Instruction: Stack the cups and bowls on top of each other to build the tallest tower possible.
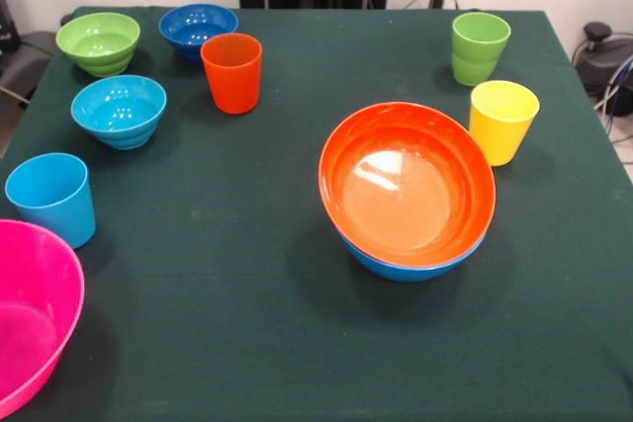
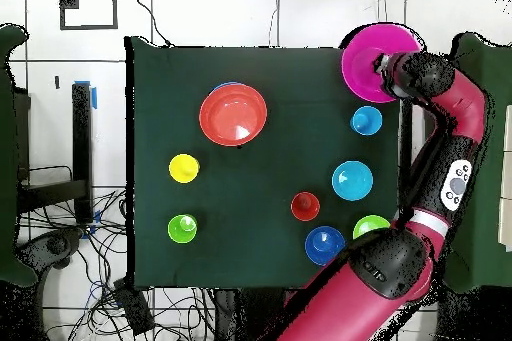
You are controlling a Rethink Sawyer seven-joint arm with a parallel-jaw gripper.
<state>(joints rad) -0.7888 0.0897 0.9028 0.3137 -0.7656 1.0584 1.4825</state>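
Sitting apart — pink bowl (image 1: 30,313), orange bowl (image 1: 407,185) nested.

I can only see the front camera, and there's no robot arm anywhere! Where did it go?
Observer: From overhead, the arm stretches along one side of the table.
Child: What is it reaching for?
Observer: Its gripper is over the pink bowl. I can't tell whether it's open or shut.
Child: My picture cuts that bowl off. Is it all on the table?
Observer: No, from above it looks to stick out past the table's corner.
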